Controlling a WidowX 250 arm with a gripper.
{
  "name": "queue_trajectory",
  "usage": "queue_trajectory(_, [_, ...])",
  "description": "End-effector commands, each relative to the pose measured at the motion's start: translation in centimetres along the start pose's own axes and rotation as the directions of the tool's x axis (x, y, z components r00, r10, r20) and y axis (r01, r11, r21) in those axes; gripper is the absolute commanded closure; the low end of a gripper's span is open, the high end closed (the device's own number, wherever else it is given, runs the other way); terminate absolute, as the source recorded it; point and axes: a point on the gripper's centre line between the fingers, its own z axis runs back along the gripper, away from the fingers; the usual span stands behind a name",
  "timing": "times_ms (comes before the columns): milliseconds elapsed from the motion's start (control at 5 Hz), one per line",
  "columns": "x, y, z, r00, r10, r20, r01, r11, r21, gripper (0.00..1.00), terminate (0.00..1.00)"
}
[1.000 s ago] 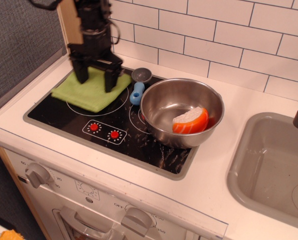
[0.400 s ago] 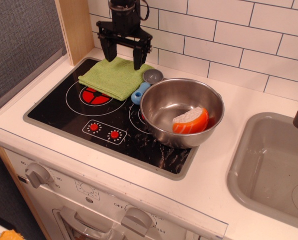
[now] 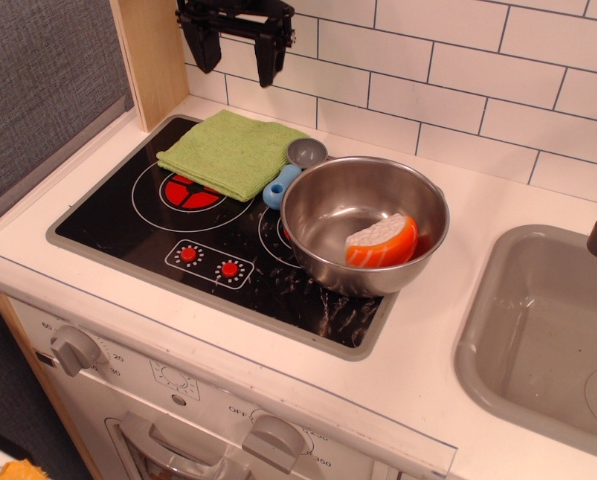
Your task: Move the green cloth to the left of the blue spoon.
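- Green cloth (image 3: 230, 152): directly below the gripper (image 3: 236, 55), lying free on the hob; unmoved since a moment ago, so placement looks done.
- Gripper: risen clear since then, jaws spread wide, holding and touching nothing.
- Blue spoon (image 3: 281, 180): below, to the gripper's right, touching the cloth's right edge.

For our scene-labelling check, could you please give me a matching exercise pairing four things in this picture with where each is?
Things:
1. green cloth
2. blue spoon
3. orange-and-white toy food
4. pincer

Places:
A. inside the steel bowl
B. raised in front of the tiled wall, holding nothing
C. over the back of the red burner
D. between cloth and bowl

Pairs: 1-C, 2-D, 3-A, 4-B
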Motion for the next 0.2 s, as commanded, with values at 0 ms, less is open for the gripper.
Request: queue_trajectory(0, [0.62, 0.15, 3.66, 0.997, -0.002, 0.078, 0.0, 1.0, 0.018, 0.0, 1.0])
